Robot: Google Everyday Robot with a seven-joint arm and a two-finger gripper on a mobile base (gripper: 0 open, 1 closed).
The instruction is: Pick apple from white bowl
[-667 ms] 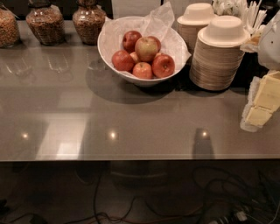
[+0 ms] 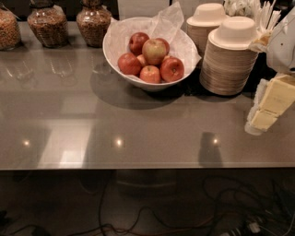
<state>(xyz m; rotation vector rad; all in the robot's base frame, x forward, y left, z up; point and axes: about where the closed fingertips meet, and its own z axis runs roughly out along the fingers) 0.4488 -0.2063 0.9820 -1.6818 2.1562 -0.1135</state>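
The white bowl [image 2: 115, 50], lined with crinkled white paper, stands at the back middle of the grey table [image 2: 138, 120]. It holds several apples. The palest apple [image 2: 154, 50], yellow-green with a red blush, lies on top in the middle, with darker red apples [image 2: 129, 63] around it. My gripper [image 2: 266, 110] hangs at the right edge of the view, over the table's right side. It is well to the right of the bowl, nearer than it, and touches nothing.
Two stacks of beige disposable bowls [image 2: 228, 62] stand right of the white bowl, between it and my gripper. Three glass jars of grain [image 2: 44, 25] stand at the back left. Utensils [image 2: 265, 14] stick up at the back right. Cables lie on the floor below the table's front edge.
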